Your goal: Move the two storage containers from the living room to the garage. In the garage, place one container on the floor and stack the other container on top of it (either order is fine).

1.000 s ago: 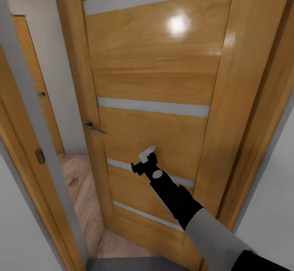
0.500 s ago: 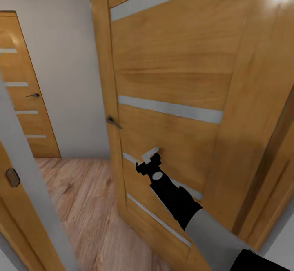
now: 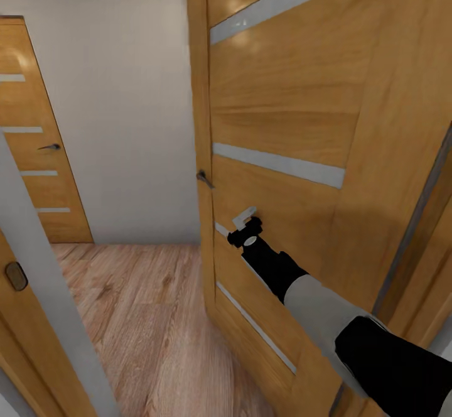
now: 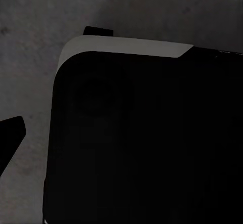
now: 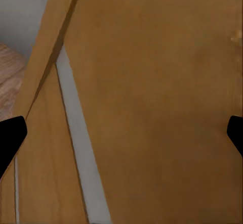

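Note:
The storage containers are out of view. A wooden door (image 3: 282, 122) with frosted strips stands partly swung open. My right gripper (image 3: 242, 221) is open and rests against its face, just below the dark handle (image 3: 204, 178). In the right wrist view the right gripper (image 5: 121, 133) has its black fingertips (image 5: 10, 135) wide apart, with the door panel and a frosted strip (image 5: 81, 148) close in front. In the left wrist view one dark fingertip (image 4: 11, 135) of the left gripper (image 4: 121, 133) sits at the picture's edge, over dark grey floor (image 4: 30, 72) and a black part of my own body (image 4: 142, 143).
Past the door's edge lies a hallway with light wood plank flooring (image 3: 144, 316) and a pale grey wall (image 3: 125, 122). Another wooden door (image 3: 31, 153) stands shut at the far left. The door frame (image 3: 37, 291) runs close along my left side.
The door has swung further open to the right with my right gripper against it. The view has moved too, and more hallway floor and wall show.

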`<state>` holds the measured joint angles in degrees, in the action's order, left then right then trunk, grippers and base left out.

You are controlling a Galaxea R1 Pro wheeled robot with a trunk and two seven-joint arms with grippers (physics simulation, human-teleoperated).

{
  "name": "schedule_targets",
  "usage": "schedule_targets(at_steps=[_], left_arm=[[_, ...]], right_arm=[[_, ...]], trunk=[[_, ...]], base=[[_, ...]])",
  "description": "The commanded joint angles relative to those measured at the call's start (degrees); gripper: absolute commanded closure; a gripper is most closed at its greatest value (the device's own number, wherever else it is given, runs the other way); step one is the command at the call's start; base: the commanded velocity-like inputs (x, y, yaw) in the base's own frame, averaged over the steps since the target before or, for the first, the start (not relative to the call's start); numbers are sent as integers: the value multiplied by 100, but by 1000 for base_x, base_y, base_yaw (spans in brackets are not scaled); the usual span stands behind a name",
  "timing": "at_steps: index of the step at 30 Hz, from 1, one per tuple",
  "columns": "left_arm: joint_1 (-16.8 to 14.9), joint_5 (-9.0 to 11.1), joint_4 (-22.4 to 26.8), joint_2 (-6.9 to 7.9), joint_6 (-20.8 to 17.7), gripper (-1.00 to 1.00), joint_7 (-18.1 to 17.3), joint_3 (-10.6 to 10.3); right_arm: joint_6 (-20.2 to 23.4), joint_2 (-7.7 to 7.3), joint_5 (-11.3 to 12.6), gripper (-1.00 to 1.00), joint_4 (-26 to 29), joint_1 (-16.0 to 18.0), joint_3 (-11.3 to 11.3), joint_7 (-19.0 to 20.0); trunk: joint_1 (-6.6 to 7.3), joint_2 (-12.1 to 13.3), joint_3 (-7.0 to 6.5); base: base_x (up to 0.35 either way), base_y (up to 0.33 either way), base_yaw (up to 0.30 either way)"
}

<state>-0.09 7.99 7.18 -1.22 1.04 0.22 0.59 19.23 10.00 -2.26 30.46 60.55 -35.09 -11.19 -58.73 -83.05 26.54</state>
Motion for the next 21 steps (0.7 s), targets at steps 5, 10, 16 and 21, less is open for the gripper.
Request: schedule_targets(at_steps=[5, 10, 16, 21], left_arm=[[0, 45, 3, -1, 10, -100, 0, 4], [0, 45, 3, 6, 10, -100, -2, 2], [0, 45, 3, 7, 10, -100, -4, 2], [0, 45, 3, 8, 10, -100, -4, -3]], right_arm=[[-52, 0, -75, -100, -175, 190, -4, -43], [-43, 0, 84, -100, 314, 205, 22, -18], [-64, 0, 118, -100, 433, 184, 20, 8], [-61, 0, 120, -100, 442, 178, 19, 12]], trunk=[[0, -3, 6], [0, -3, 6], [0, -3, 6], [0, -3, 6]], base=[[0, 0, 0], [0, 0, 0], [0, 0, 0], [0, 0, 0]])
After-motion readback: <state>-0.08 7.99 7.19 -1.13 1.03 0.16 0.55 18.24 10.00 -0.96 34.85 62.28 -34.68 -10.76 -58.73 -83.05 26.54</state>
